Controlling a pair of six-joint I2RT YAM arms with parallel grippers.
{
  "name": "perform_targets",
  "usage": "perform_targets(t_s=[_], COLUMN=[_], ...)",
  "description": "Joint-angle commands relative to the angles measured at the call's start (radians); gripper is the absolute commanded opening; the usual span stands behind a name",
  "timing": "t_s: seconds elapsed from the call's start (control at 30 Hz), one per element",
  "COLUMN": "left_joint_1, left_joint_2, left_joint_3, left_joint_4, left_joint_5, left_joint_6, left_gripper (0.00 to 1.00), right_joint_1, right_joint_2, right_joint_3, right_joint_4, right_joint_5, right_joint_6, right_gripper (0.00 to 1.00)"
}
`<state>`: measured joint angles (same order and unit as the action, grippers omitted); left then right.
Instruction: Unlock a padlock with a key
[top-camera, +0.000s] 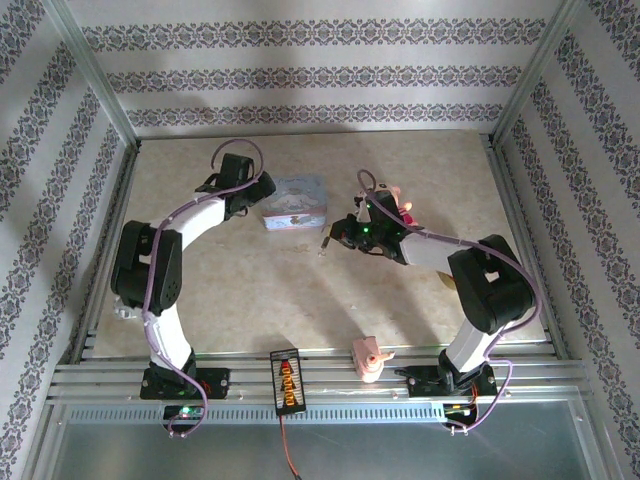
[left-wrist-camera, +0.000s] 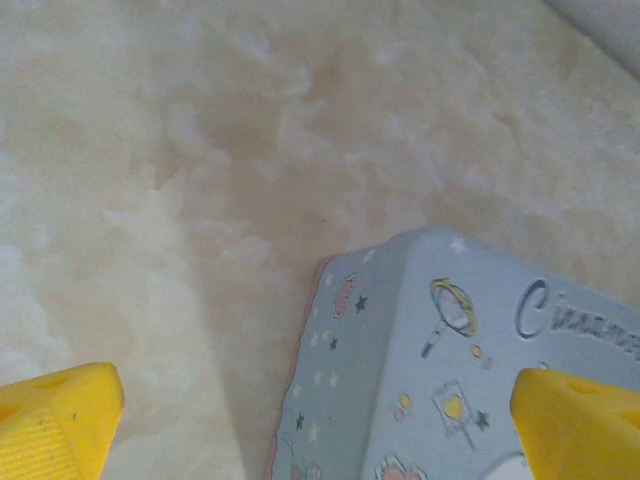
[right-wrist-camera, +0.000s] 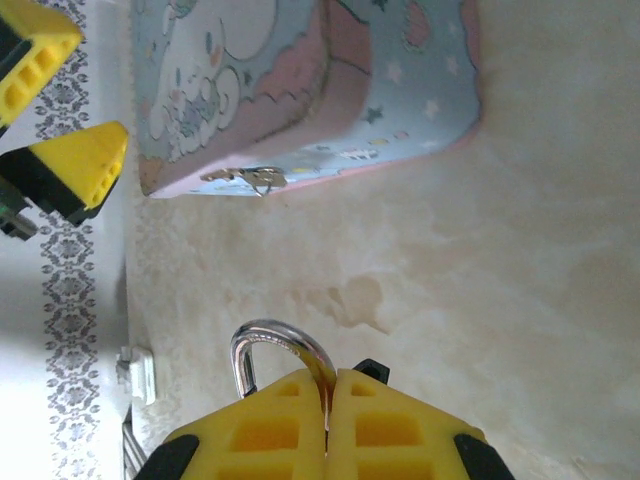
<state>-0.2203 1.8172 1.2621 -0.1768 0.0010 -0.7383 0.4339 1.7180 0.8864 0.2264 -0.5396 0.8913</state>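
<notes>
At bottom center of the right wrist view, the right gripper (right-wrist-camera: 328, 380) clamps the padlock (right-wrist-camera: 241, 365), shackle protruding. The left gripper (left-wrist-camera: 315, 400) gapes wide over the pale blue tin (left-wrist-camera: 470, 330).

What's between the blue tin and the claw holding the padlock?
In the right wrist view: bare table with a faint brown stain, and a small metal bit against the blue tin. The right claw pinches the padlock.
</notes>
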Motion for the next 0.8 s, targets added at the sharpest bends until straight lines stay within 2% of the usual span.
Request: perform_targets(t_s=[0.0, 0.17, 0.37, 0.53, 0.77], left_joint_1=[0.021, 0.034, 0.048, 0.055, 0.061], left_joint_2=[-0.089, -0.177, -0.254, -0.289, -0.312], left_joint_3=[-0.039, -0.113, -0.167, -0.191, -0.210], left_joint_4=[-0.020, 0.005, -0.003, -0.008, -0.009], left_joint_5=[0.004, -0.003, -0.040, -0.060, -0.074], left_joint_6=[-0.002, -0.019, -0.023, -0.028, -0.033], left_gripper=[0.99, 0.99, 0.99, 0.99, 0.99], right_joint_1=[-0.024, -0.070, -0.107, -0.112, -0.109], right_joint_2=[0.053, 0.118, 0.159, 0.149, 0.130], right_joint_3=[0.064, 0.115, 0.171, 0.208, 0.248], right_joint_4=[-0.070, -0.145, -0.338, -0.533, -0.651], right_joint_5=[-0.100, -0.160, -0.140, -0.014, 0.082], right_joint_6=[-0.065, -0.131, -0.230, -0.336, -0.405], right_gripper=[0.00, 0.00, 0.00, 0.00, 0.00])
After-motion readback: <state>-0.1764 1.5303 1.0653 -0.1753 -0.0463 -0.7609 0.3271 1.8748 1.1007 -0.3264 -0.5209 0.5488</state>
